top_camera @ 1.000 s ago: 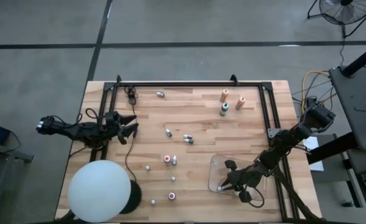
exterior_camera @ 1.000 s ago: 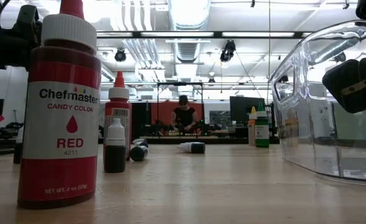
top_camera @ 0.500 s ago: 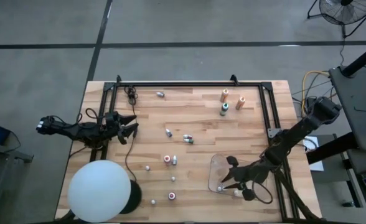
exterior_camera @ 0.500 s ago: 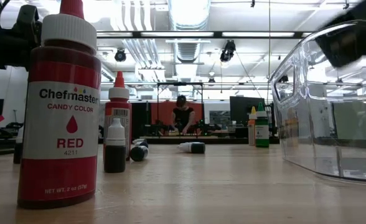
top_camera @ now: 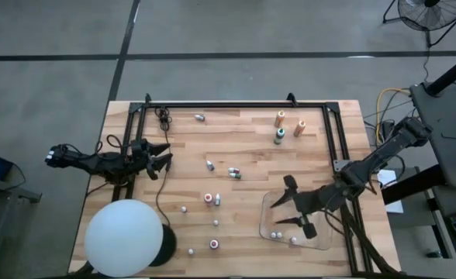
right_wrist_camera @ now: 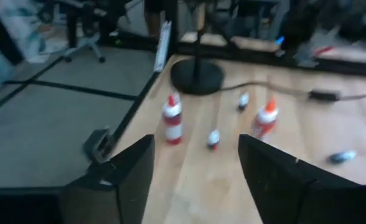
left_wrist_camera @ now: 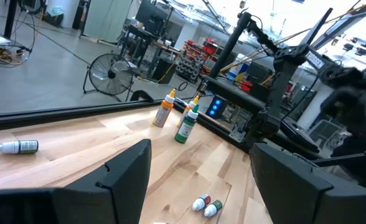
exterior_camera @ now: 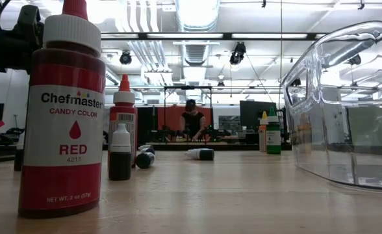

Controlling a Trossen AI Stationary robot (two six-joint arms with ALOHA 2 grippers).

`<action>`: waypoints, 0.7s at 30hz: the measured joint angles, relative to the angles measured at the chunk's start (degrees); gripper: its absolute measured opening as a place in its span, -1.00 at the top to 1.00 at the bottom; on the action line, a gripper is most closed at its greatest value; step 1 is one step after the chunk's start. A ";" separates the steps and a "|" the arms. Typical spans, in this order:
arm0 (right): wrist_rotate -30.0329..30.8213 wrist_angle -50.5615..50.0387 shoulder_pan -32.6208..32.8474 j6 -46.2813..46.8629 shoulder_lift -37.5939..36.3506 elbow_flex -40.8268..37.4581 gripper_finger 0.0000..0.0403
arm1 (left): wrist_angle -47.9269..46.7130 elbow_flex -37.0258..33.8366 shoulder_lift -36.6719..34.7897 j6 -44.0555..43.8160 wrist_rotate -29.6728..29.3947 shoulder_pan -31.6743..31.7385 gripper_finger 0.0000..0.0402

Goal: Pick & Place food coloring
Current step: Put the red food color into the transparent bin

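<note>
The right gripper (top_camera: pixel 288 203) has lifted out of the tray (top_camera: pixel 321 244) since a second ago: then it was down among the bottles at the tray's left wall, its fingers nearly together; now it hangs over the tray's back-left part with its fingers spread wide and nothing between them. The right arm (top_camera: pixel 375 160) reaches in from the table's right edge, stretched long and low toward the left, and its elbow has swung back toward the right edge. The left gripper (top_camera: pixel 160 156) has not moved; it waits at the table's left edge, its arm lying flat and pointing inward, its fingers wide apart and empty.

Three small bottles (top_camera: pixel 275 233) lie inside the tray near its left wall and front edge. The rest of the food coloring is scattered on the table (top_camera: pixel 243 151). Three taller bottles (top_camera: pixel 280 118), two orange and one green, stand close together near the back right. One bottle (top_camera: pixel 200 118) lies near the back edge, and a few more (top_camera: pixel 233 172) lie around the middle. Several (top_camera: pixel 208 198) stand or lie toward the front left, near the white ball (top_camera: pixel 124 236) at the front-left corner. In the low view a red bottle (exterior_camera: pixel 61 110) stands close to the camera, and the tray's clear wall (exterior_camera: pixel 347 104) fills the right side with no gripper in it.
</note>
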 joint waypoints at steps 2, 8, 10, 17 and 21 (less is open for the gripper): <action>1.10 -1.89 -0.77 -1.80 -0.05 2.71 -0.21 | -0.01 0.00 0.02 -0.02 -0.01 0.02 -0.22; 2.03 -10.69 -4.34 -3.58 1.18 11.48 -0.43 | -0.01 -0.01 0.00 0.00 -0.01 0.00 -0.22; 2.04 -14.51 -6.31 -3.59 2.13 14.50 -0.49 | 0.00 0.00 0.02 -0.02 -0.02 0.00 -0.22; 2.06 -22.25 -15.53 -5.63 7.02 23.72 -0.61 | -0.02 -0.02 0.01 -0.02 -0.02 0.01 -0.22; 2.03 -22.32 -19.47 -7.40 9.08 27.65 -0.64 | -0.02 -0.01 0.00 -0.01 -0.01 0.02 -0.22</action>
